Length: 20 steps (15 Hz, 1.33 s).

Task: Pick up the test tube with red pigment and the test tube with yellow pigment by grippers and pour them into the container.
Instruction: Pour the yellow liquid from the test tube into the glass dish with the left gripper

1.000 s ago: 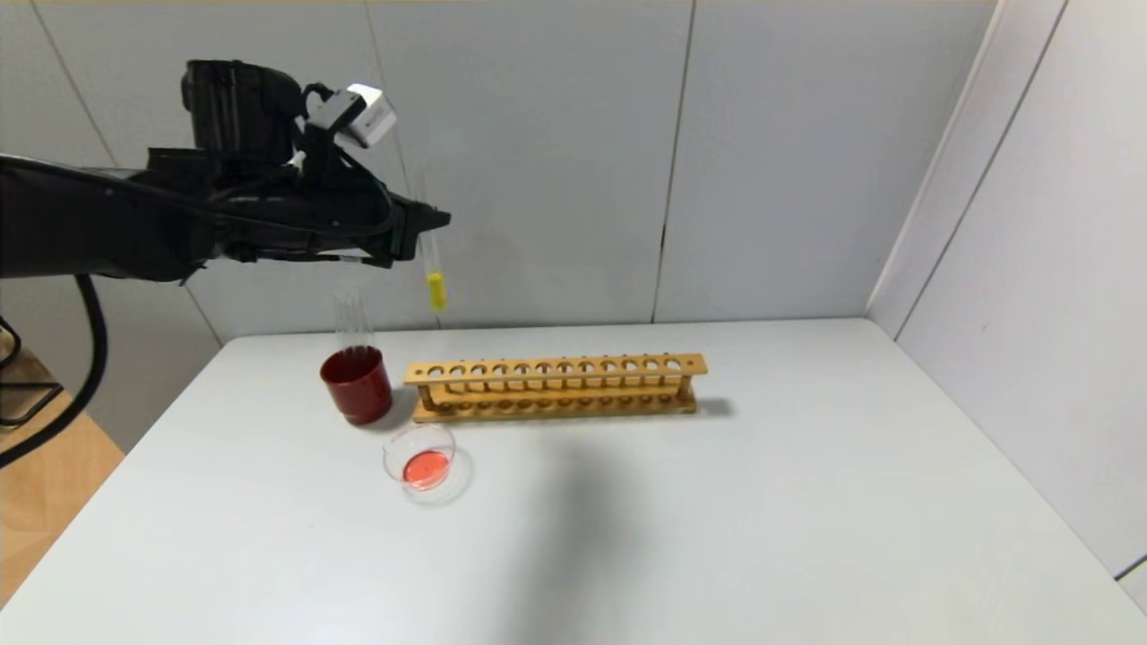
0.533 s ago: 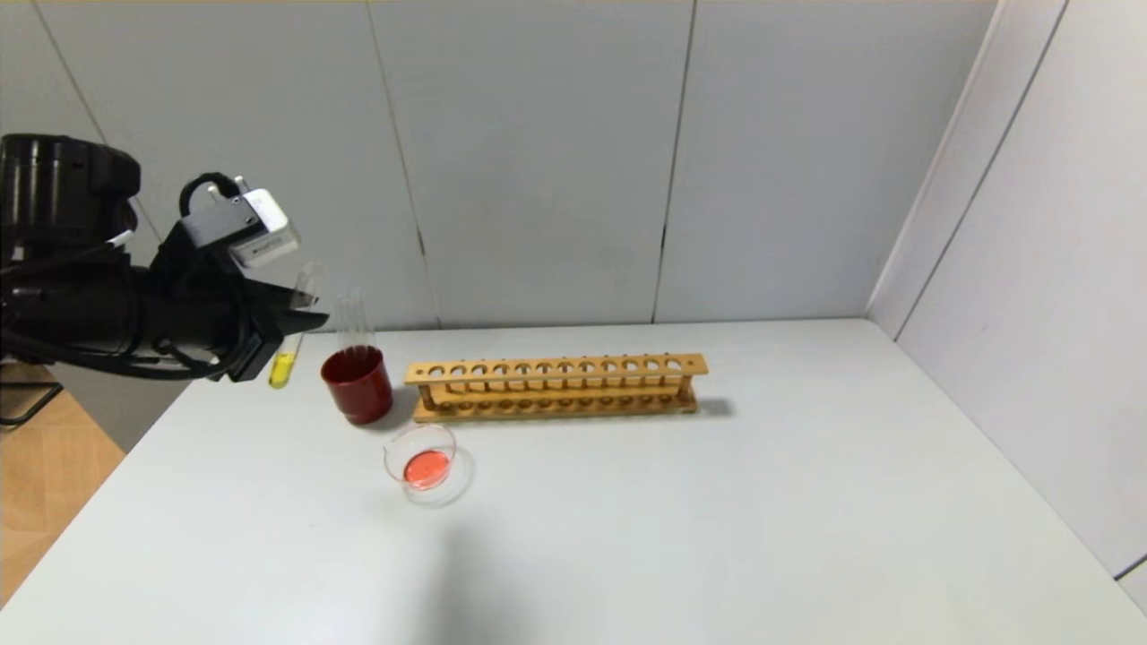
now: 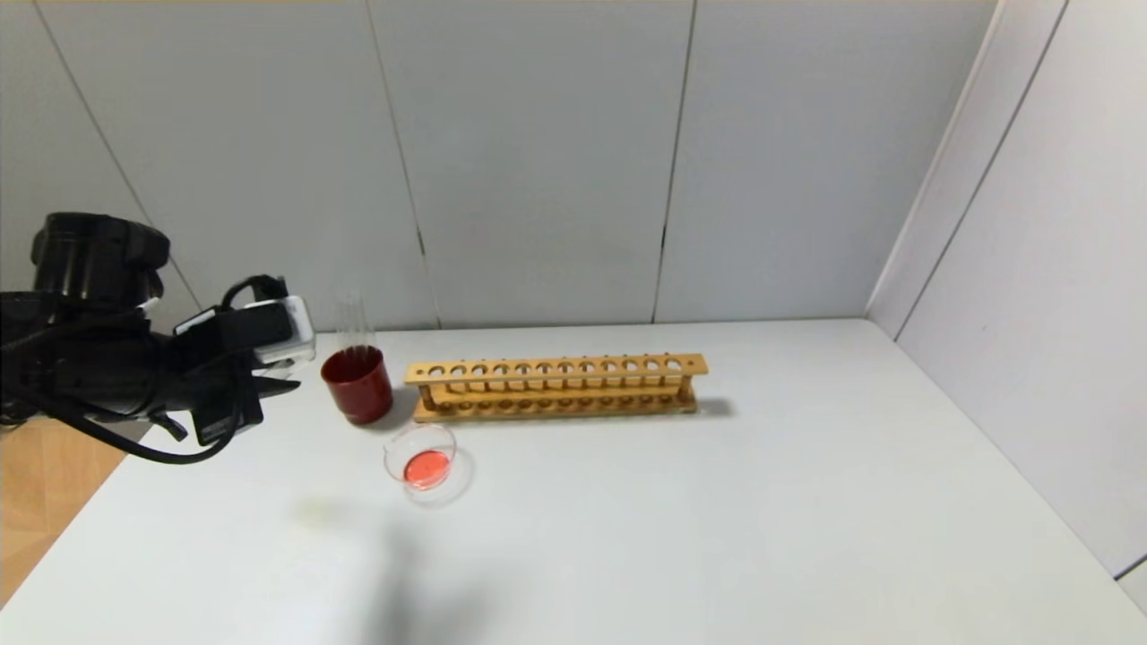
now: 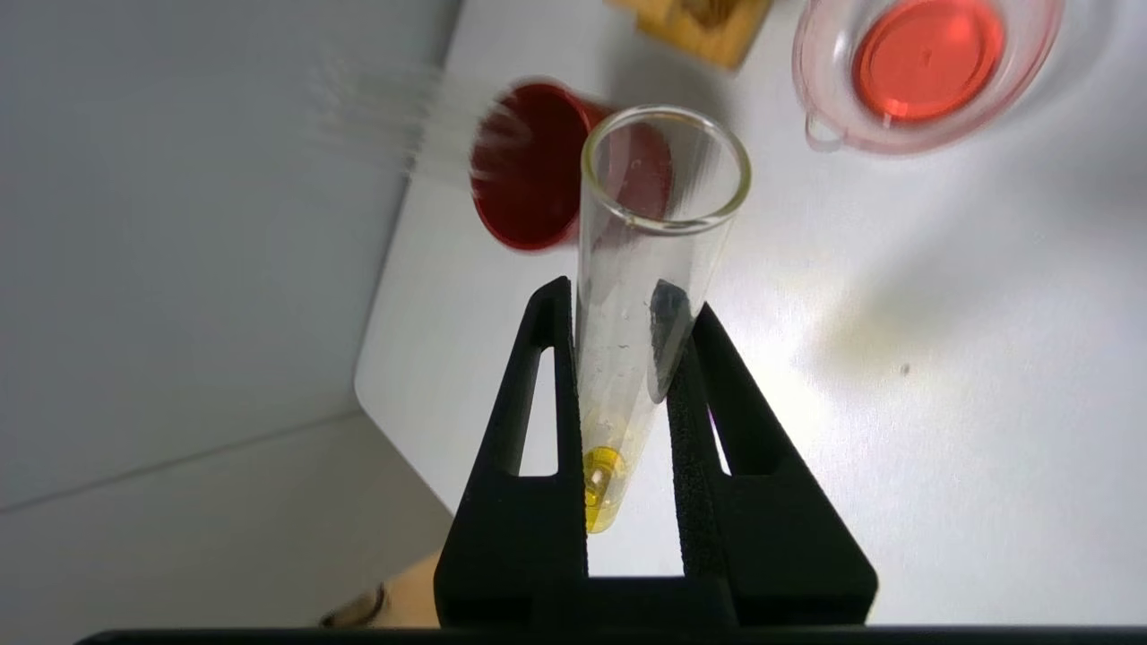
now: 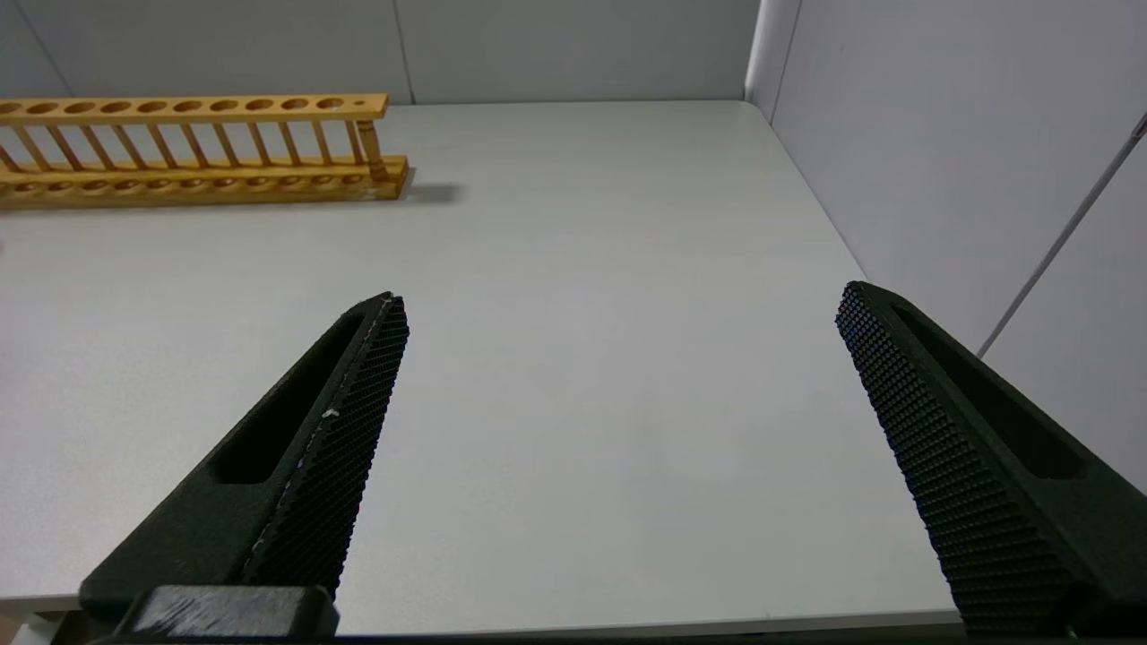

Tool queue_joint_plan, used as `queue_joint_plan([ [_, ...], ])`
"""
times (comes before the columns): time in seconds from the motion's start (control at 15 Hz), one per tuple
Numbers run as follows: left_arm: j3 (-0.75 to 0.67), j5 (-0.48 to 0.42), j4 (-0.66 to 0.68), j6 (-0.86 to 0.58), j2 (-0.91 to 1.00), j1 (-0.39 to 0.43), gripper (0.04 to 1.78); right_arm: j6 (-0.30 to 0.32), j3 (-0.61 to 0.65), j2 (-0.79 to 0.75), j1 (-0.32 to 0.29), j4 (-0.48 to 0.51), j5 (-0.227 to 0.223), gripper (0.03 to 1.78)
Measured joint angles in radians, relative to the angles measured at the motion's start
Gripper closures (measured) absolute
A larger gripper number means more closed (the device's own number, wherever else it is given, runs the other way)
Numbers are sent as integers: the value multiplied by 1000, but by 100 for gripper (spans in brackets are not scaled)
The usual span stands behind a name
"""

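Note:
My left gripper (image 3: 273, 387) hangs well above the table's left part, just left of the dark red cup (image 3: 357, 387). In the left wrist view it (image 4: 627, 300) is shut on the test tube with yellow pigment (image 4: 650, 224). A little yellow liquid sits at the tube's rounded end, and its open mouth points toward the cup (image 4: 529, 170). The container (image 3: 394, 448) stands in front of the cup and holds red liquid; it also shows in the left wrist view (image 4: 829, 90). No tube with red pigment is in view. My right gripper (image 5: 618, 305) is open and empty over bare table.
Colourless clear tubes (image 3: 352, 322) stand in the dark red cup. An empty wooden tube rack (image 3: 556, 385) stands right of the cup, also seen from the right wrist (image 5: 197, 143). Grey walls close the back and right. The table's left edge drops to the floor.
My left arm has swung down and to the left, from high above the rack to well above the table, left of the cup. The yellow tube has tipped from upright toward level.

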<state>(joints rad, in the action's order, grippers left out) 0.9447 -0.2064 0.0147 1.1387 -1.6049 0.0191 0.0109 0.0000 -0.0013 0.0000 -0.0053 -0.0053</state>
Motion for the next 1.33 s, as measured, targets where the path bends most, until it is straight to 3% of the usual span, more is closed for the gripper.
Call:
queue_joint_plan([
  [0.33, -23, 243, 0, 56, -91, -100, 150, 0, 0, 0, 0, 0, 0, 6],
  [0.8, -14, 375, 118, 136, -211, -157, 150, 0, 0, 0, 0, 0, 0, 6],
  [1.13, -7, 492, 124, 197, -267, -209, 150, 0, 0, 0, 0, 0, 0, 6],
  [1.33, 0, 509, 124, 201, -293, -238, 150, 0, 0, 0, 0, 0, 0, 6],
])
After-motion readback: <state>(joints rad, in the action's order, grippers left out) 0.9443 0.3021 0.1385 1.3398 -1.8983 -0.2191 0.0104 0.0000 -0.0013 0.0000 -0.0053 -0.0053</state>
